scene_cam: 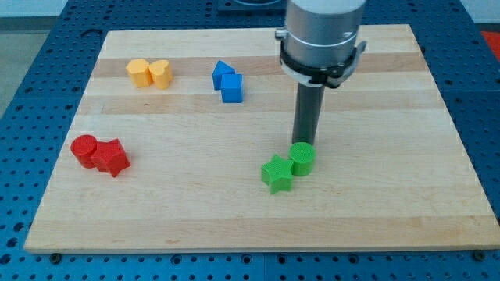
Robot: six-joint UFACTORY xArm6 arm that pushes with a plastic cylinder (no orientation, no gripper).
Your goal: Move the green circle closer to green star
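The green circle (pixel 302 158) stands on the wooden board right of the middle. It touches the green star (pixel 276 173), which lies just to its lower left. My rod comes down from the view's top, and my tip (pixel 303 144) sits right behind the green circle, at its top edge, seemingly touching it. The very end of the tip is partly hidden by the circle.
Two yellow blocks (pixel 150 73) sit together at the top left. A blue triangle (pixel 223 72) and a blue cube (pixel 231 87) touch at the top middle. A red circle (pixel 84 149) and a red star (pixel 112 158) touch at the left. The wooden board (pixel 391 195) lies on a blue perforated table.
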